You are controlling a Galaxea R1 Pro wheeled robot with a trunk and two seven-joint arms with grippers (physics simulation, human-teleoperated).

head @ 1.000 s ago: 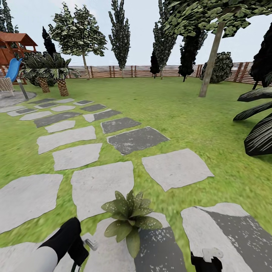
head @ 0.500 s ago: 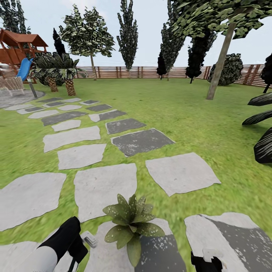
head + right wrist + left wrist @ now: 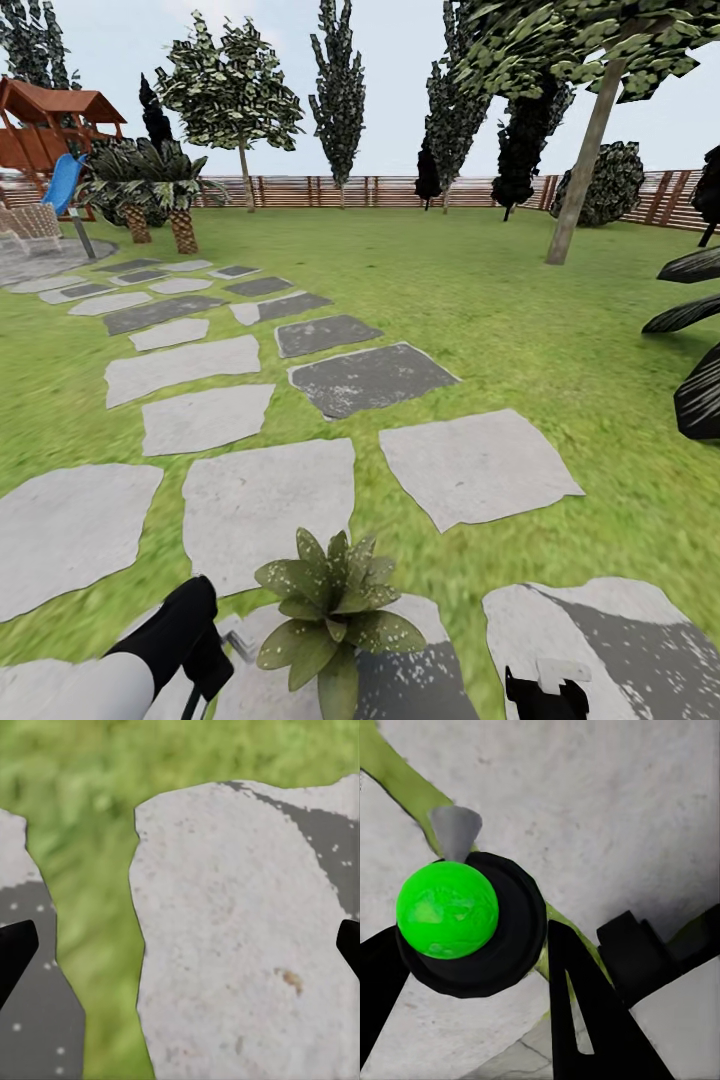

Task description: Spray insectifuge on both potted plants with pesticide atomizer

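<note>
From the head, one potted plant sat on a stepping stone between both arms. The left wrist view added that the left tool clasped the pesticide atomizer. The right tool stood spread wide, empty, above stone and lawn.

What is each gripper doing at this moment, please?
Left gripper: shut on the pesticide atomizer.
Right gripper: open, empty, over a stepping stone.

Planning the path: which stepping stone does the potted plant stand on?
The nearest stone, half dark grey, by the left end effector; the rest lie bare.
</note>
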